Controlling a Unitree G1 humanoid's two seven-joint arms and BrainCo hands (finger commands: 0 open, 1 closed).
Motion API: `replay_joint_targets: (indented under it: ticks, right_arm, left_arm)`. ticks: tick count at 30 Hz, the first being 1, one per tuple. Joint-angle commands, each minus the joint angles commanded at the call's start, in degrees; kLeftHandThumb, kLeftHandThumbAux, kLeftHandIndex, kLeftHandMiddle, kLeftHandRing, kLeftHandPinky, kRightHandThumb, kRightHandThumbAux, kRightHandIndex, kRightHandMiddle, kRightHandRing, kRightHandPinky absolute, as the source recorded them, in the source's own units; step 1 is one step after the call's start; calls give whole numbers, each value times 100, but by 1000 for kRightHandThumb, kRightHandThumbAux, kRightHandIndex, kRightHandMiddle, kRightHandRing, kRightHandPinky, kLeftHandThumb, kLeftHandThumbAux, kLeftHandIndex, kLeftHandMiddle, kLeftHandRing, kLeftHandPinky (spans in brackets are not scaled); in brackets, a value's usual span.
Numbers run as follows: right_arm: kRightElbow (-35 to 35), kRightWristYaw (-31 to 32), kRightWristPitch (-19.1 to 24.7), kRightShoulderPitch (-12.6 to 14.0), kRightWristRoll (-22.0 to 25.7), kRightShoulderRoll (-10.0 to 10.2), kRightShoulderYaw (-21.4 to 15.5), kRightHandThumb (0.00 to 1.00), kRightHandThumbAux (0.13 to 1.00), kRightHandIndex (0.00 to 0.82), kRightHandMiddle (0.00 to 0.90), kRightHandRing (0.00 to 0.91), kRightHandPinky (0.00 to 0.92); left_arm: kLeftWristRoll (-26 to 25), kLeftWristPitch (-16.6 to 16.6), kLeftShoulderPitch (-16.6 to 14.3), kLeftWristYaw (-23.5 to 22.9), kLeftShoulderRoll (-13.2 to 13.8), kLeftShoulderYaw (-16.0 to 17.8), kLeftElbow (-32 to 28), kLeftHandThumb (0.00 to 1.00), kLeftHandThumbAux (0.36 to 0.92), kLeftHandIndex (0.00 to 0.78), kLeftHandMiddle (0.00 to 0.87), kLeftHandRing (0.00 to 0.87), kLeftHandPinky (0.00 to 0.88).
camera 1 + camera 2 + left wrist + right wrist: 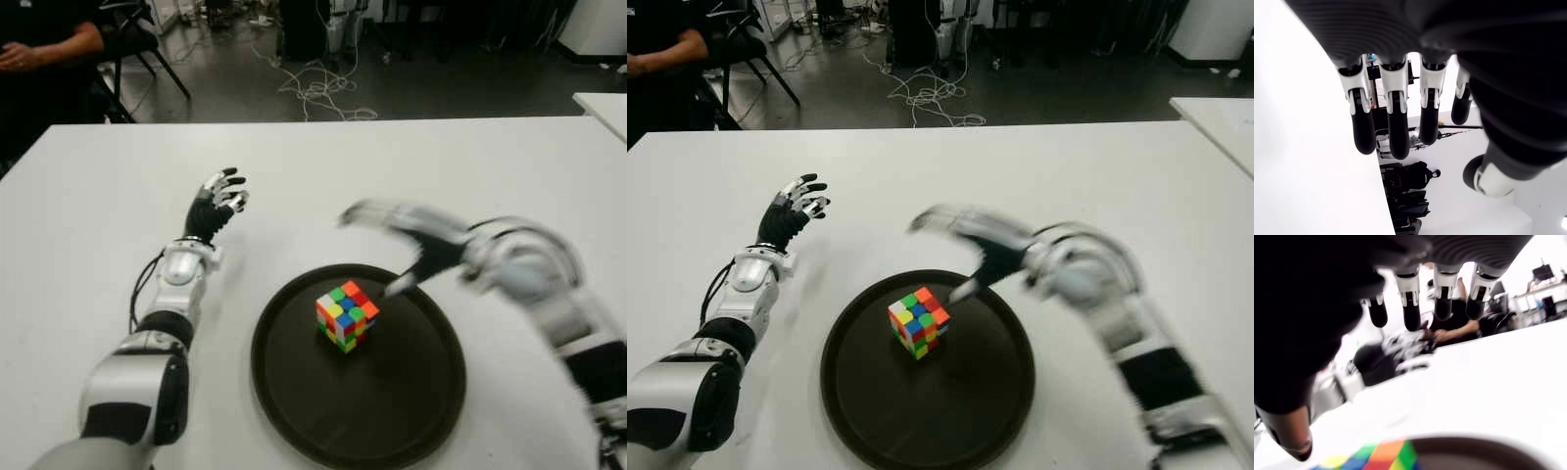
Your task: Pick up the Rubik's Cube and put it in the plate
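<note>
Rubik's Cube (347, 315) sat mid-plate (294, 392), released; right hand (411, 240), fingers spread, hovered over the plate's far-right rim and should lift clear without nudging; left hand (217, 204) open left of the plate

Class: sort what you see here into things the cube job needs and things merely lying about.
Job: multicoloured Rubik's Cube, inside round dark plate; open right hand above it.

Lying about: idle left hand, left of plate; white table; floor cables; seated person.

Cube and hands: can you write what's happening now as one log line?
cube: sitting in plate | right hand: open, above plate's far rim, holding nothing | left hand: open, left of plate
</note>
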Motion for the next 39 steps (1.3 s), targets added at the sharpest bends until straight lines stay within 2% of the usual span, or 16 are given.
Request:
replay_joint_targets:
  ticks: [3, 5, 9, 10, 11, 12, 13, 15, 17, 20, 21, 23, 30, 34, 39]
  right_arm:
    - [-147, -316, 160, 25, 65, 145, -265, 0, 689, 0, 0, 0, 0]
    - [-116, -1043, 106, 184, 69, 574, -522, 0, 715, 0, 0, 0, 0]
    - [117, -1785, -42, 230, 196, 1003, -752, 0, 753, 0, 19, 11, 11]
    - [235, -2043, -117, 189, 360, 1251, -850, 0, 766, 7, 40, 29, 26]
    - [313, -2214, -170, 158, 468, 1417, -911, 0, 790, 35, 79, 69, 75]
    - [367, -2424, -225, 202, 638, 1703, -953, 0, 799, 45, 93, 83, 93]
    - [399, -2550, -265, 239, 738, 1886, -973, 30, 828, 96, 157, 153, 182]
    - [459, -2699, -327, 306, 832, 2097, -991, 56, 843, 127, 196, 196, 234]
    - [520, -2778, -378, 333, 860, 2191, -1010, 83, 852, 151, 224, 226, 269]
    - [2835, -3320, -771, -328, 773, 1920, -1345, 104, 852, 186, 263, 269, 308]
    - [3324, -3460, -804, -485, 714, 1851, -1381, 108, 851, 201, 278, 283, 320]
    - [3820, -3733, -650, -645, 566, 1834, -1330, 109, 851, 217, 295, 301, 336]
    - [4769, -4380, -317, -774, 629, 2147, -1279, 66, 827, 241, 328, 340, 371]
    - [4580, -4701, -24, -741, 723, 2349, -1331, 54, 825, 261, 338, 345, 357]
    - [4491, -4970, -17, -764, 652, 2351, -1289, 39, 826, 274, 343, 346, 347]
  left_arm:
    - [7, -18, 0, -10, -1, -8, -1, 220, 674, 182, 231, 281, 346]
    - [15, -39, 1, -7, -2, -16, -3, 218, 679, 187, 230, 281, 350]
    - [22, -53, 1, 3, -4, -29, -5, 217, 684, 194, 231, 281, 352]
    - [26, -55, 3, 11, -2, -35, -8, 216, 685, 197, 232, 281, 349]
    - [29, -56, 4, 17, -1, -39, -9, 213, 684, 197, 231, 281, 348]
    - [27, -45, 1, 23, 3, -39, -8, 212, 684, 198, 230, 281, 348]
    - [26, -36, -2, 27, 5, -38, -6, 210, 677, 195, 231, 282, 348]
    - [22, -19, -6, 31, 9, -35, -2, 209, 672, 193, 230, 282, 349]
    - [21, -9, -9, 33, 10, -34, 1, 208, 667, 190, 229, 283, 350]
    - [25, 66, -29, 41, 14, -35, 22, 207, 661, 180, 227, 282, 353]
    - [25, 78, -32, 40, 14, -35, 25, 207, 659, 176, 226, 283, 354]
    - [20, 88, -34, 27, 16, -34, 29, 207, 655, 173, 226, 283, 358]
    - [19, 45, -5, 1, 14, -41, 21, 206, 654, 167, 225, 283, 364]
    - [21, 47, 3, 36, 7, -41, 8, 204, 656, 174, 225, 284, 362]
    - [12, 55, 4, 52, 2, -33, 0, 202, 659, 176, 225, 285, 364]
